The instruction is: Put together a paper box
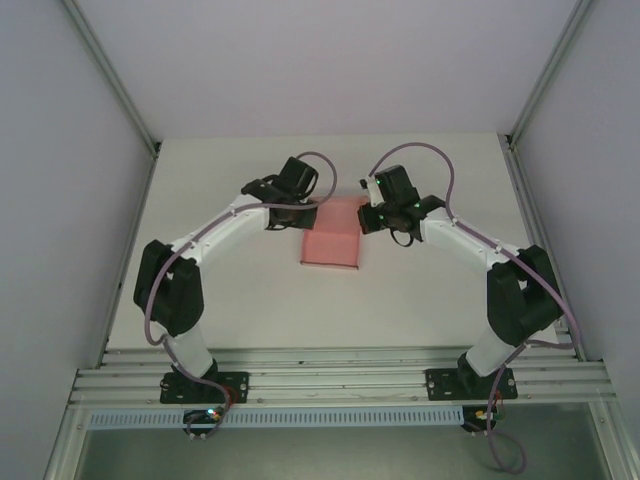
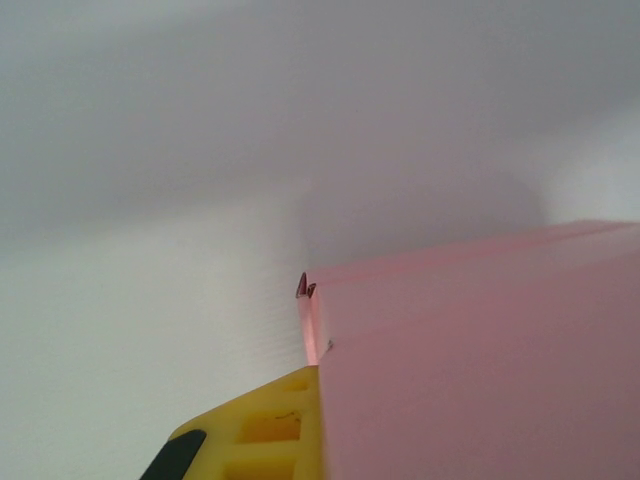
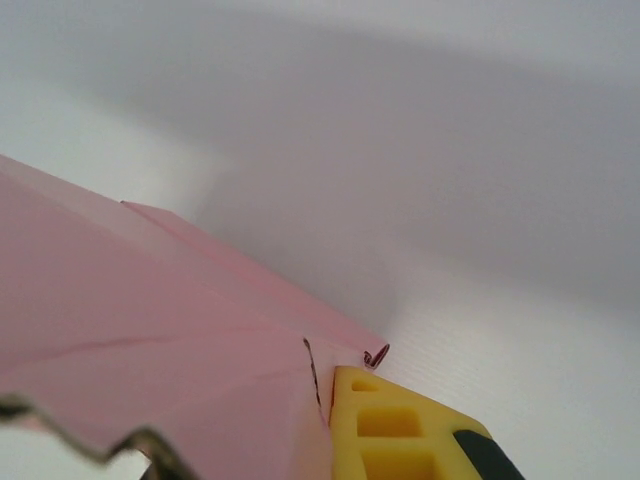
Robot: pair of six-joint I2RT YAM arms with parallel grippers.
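The pale pink paper box point(image 1: 331, 238) is in the middle, between the two arms. My left gripper point(image 1: 303, 207) is at its far left corner and my right gripper point(image 1: 367, 214) at its far right corner. In the left wrist view the pink card point(image 2: 480, 350) runs right up against my yellow finger point(image 2: 262, 428), and the left gripper point(image 2: 325, 378) is shut on its edge. In the right wrist view the card point(image 3: 160, 330) meets the yellow finger point(image 3: 400, 432), and the right gripper point(image 3: 326, 388) is shut on it. The opposite finger of each gripper is hidden behind the card.
The white table point(image 1: 420, 290) is bounded by grey walls on the left, right and back. An aluminium rail point(image 1: 340, 375) with both arm bases runs along the near edge.
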